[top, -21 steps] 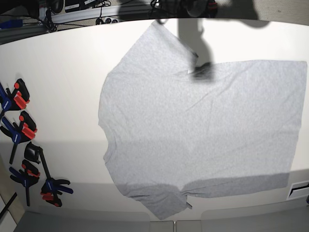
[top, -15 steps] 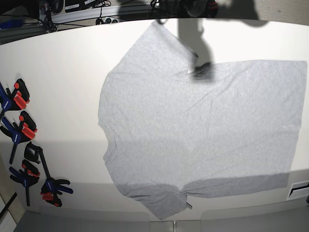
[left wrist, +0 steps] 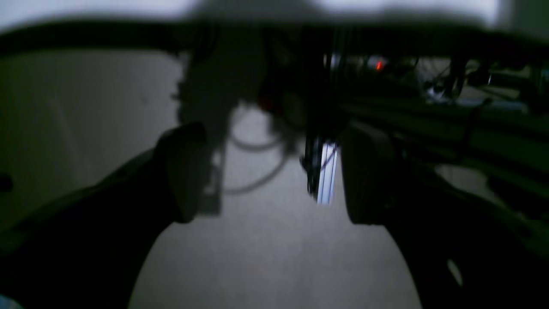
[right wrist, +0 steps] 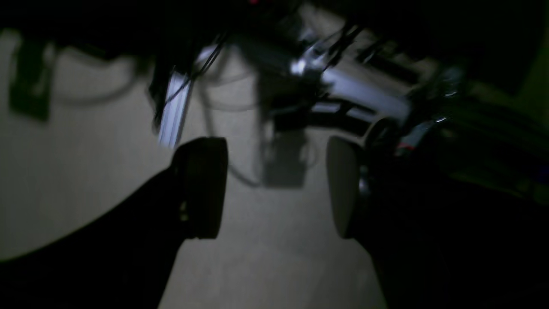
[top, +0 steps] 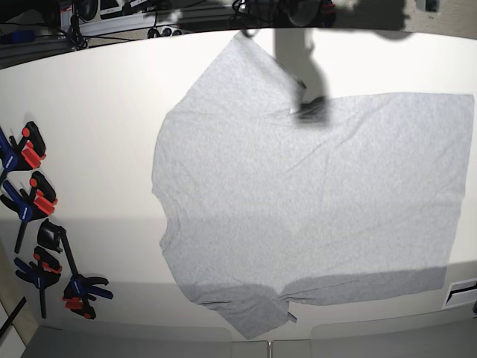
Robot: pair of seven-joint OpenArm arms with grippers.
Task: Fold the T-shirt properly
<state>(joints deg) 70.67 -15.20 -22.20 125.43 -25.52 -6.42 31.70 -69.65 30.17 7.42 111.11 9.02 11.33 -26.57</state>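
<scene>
You see the white table (top: 97,149) and T-shirt (top: 313,201) only in the base view's centre; below, left gripper (left wrist: 272,176) and right gripper (right wrist: 276,189) spread, each in its wrist view.

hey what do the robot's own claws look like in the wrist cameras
Both look dark, nearly black, and blurred. The left claw has two thick, blunt-ended fingers with rounded corners; the right claw has a similar pair. No markings can be made out on the fingers.

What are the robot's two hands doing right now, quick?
Left gripper: open, its fingers apart with nothing between them.
Right gripper: open too, fingers apart, holding nothing.
</scene>
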